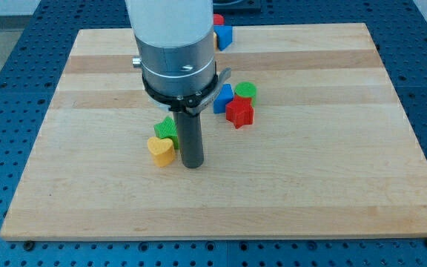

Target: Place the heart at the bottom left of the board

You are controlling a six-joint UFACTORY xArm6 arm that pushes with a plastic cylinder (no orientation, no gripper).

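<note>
Heart point(161, 150), yellow, sits left of the worktop's point(310, 200) centre, the tip point(192, 165) just to its right; no claw shows. Bottom-left corner remains well away, so most pushing is left.

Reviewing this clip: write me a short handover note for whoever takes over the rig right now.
My tip rests on the board just to the view's right of the yellow heart, close beside it; contact cannot be told.
The yellow heart lies left of the board's centre, a green block touching it above.
Blue block, green cylinder and red star cluster right of the arm; two more blocks, blue and red, sit at the top edge.
Done: tip positioned beside the heart.
Left: push the heart to the bottom left corner.
</note>
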